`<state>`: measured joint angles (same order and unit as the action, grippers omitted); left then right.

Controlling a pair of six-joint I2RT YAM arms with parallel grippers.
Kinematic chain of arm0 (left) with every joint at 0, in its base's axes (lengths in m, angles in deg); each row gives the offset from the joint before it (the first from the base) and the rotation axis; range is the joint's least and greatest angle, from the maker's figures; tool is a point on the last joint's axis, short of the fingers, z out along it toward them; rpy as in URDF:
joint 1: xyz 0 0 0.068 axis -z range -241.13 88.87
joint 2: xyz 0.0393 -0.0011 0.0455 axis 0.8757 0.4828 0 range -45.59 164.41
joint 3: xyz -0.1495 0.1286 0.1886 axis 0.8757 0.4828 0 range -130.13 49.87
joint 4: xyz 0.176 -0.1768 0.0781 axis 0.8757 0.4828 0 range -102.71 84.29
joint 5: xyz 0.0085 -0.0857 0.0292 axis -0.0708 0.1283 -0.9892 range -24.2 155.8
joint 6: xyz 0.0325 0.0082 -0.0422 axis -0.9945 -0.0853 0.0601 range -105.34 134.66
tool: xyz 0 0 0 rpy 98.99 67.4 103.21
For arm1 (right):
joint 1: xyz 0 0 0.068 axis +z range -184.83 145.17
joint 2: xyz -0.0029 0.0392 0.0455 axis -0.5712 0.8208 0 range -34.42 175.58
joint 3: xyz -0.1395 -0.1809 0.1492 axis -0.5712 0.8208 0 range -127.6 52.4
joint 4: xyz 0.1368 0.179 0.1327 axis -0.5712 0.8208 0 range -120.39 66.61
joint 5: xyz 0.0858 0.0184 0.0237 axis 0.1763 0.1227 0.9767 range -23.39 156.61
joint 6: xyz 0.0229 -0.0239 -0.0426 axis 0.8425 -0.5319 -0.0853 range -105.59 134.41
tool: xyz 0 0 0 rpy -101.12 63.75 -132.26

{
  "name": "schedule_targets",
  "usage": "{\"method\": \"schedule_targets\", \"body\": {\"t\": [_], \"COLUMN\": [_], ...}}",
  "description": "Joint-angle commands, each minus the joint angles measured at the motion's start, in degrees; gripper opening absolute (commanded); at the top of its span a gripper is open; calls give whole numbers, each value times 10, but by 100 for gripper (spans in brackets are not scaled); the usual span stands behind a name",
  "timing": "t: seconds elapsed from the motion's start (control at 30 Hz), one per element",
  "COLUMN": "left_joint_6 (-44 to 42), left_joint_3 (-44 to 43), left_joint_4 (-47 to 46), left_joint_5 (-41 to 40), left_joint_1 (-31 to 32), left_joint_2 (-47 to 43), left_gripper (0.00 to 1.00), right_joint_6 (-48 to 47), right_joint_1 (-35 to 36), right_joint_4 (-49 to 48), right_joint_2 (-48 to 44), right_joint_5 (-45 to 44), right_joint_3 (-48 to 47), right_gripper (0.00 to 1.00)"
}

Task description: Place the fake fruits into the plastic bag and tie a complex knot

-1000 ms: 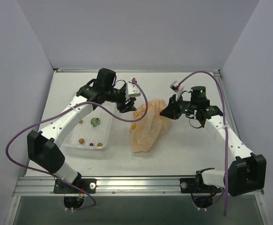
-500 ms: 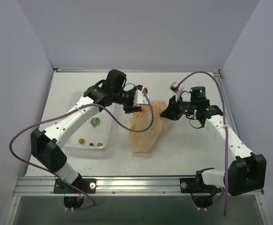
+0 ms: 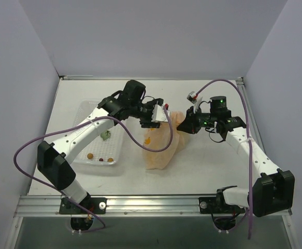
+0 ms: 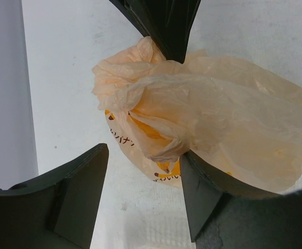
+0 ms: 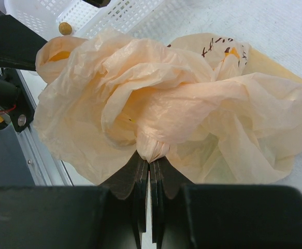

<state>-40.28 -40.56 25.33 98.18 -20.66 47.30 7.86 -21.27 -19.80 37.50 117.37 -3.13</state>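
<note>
Closest to me, the metal rail [image 3: 156, 205] along the table's [image 3: 202, 171] near edge carries both arm bases. Just beyond it on the left lies the white mesh tray [image 3: 114, 148], with a few small brown bits [image 3: 90, 155] near its front rim and a small green leafy piece [image 3: 105, 135] further in, partly under the left arm. To the right of the tray, about mid-table, the plastic bag [image 3: 158, 153] is held up by its gathered top, its body hanging below. Orange pictures are printed on the thin film on the bag's left side; what, if anything, is inside I cannot make out. Further back, the two arms meet over the bag's top. The right gripper [image 3: 183, 124] comes in from the right and has its jaws pressed tight together on a twisted pinch of the bag's upper film, which balloons out in folds just beyond the fingers in its wrist view. The left gripper [image 3: 160, 115] reaches across from the tray side and hangs over the bag's far left corner with its jaws standing wide apart; in its wrist view a fold of the bag's lip lies against one finger, but nothing is clamped between them. Behind them there is bare tabletop and then the back wall [image 3: 151, 36].
</note>
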Motion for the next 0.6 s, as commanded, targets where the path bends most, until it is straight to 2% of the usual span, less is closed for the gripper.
{"method": "schedule_targets", "body": {"t": [0.0, 0.13, 0.23, 0.27, 0.3, 0.37, 0.4, 0.47, 0.57], "left_joint_6": [-21, -23, -11, -6, 3, 5, 7, 10, 34], "left_joint_3": [-12, -12, -21, -25, -26, -21, -18, -2, 13], "left_joint_4": [2, 0, -2, -3, -3, -3, -3, -3, -4], "left_joint_5": [-7, -19, -27, -29, -32, -48, -54, -73, -98], "left_joint_1": [8, 15, 17, 18, 17, 18, 16, 13, -8], "left_joint_2": [1, 2, 7, 9, 10, 13, 12, 11, 14], "left_gripper": [68, 67, 57, 50, 36, 20, 8, 0, 0], "right_joint_6": [-7, -7, -8, -9, -10, -17, -19, -23, -49], "right_joint_1": [3, 4, 4, 4, 3, 2, -3, -9, -27], "right_joint_4": [2, 3, 4, 5, 7, 9, 14, 22, 53], "right_joint_2": [-6, -10, -12, -13, -14, -20, -23, -33, -48], "right_joint_5": [8, 8, 8, 7, 6, 1, 0, 0, 0], "right_joint_3": [-24, -21, -20, -19, -17, -15, -12, -9, -7], "right_gripper": [0, 0, 0, 0, 0, 0, 0, 0, 0]}}
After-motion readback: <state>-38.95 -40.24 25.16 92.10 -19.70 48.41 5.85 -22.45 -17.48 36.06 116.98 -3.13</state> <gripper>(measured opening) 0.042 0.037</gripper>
